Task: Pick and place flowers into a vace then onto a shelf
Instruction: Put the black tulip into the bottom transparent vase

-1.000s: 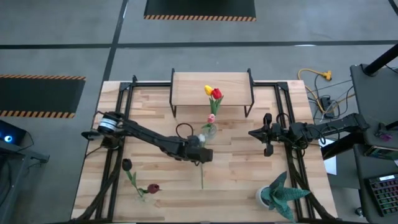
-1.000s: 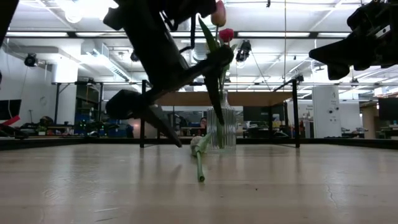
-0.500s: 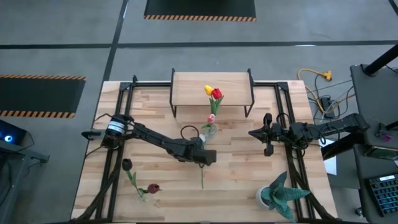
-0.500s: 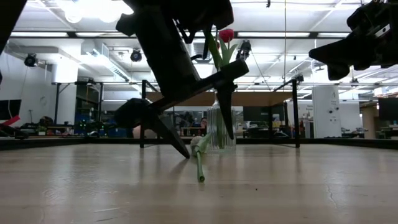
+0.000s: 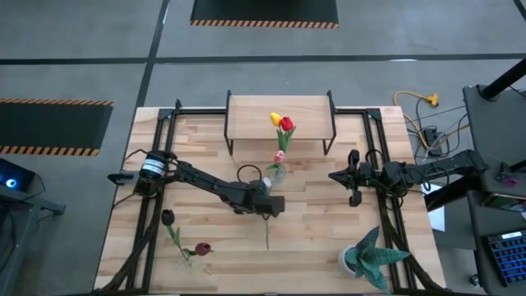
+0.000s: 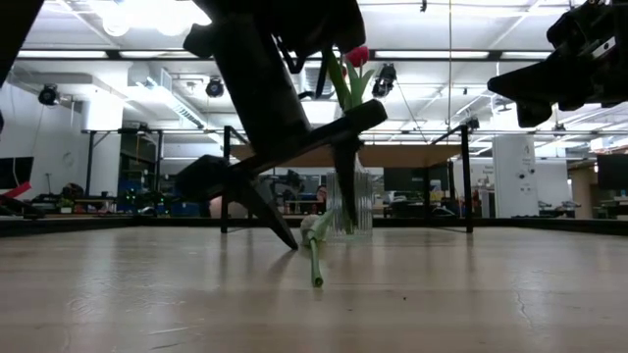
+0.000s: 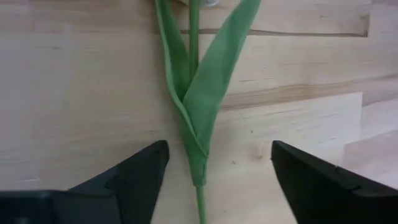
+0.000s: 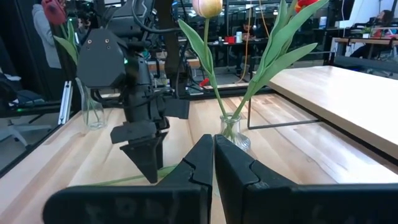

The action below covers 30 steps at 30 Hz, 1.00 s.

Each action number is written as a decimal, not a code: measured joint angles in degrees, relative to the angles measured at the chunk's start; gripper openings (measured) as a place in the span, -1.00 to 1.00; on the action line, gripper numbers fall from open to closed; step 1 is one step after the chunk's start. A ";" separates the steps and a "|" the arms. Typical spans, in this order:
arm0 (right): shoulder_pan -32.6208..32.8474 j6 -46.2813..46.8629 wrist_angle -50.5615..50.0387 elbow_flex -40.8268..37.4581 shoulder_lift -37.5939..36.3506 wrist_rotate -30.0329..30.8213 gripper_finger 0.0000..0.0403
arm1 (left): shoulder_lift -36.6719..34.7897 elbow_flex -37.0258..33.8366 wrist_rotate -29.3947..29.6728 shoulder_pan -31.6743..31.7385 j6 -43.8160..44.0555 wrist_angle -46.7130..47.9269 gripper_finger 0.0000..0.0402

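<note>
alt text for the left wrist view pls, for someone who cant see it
The left pincer hangs open just above a wooden table, its two dark fingers on either side of a flower lying flat. The flower's thin green stem and two long leaves run up the middle; its head is out of view.

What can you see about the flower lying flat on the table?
The flower lying on the table is one tulip with a thin green stem and long pointed leaves that look like plastic. It lies flat on the wooden table, its pale head towards the glass vase. The left gripper stands open on either side of its stem, not touching it.
</note>
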State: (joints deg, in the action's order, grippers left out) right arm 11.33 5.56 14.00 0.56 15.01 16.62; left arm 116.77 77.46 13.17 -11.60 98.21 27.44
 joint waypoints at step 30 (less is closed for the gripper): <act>0.00 0.00 -0.07 0.00 0.06 0.00 -0.96 | -3.29 -0.88 -7.83 0.25 -14.27 1.74 -0.97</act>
State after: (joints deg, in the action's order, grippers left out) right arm 11.34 5.56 13.93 0.56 15.07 16.62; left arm 113.48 76.58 5.33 -11.34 83.95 29.18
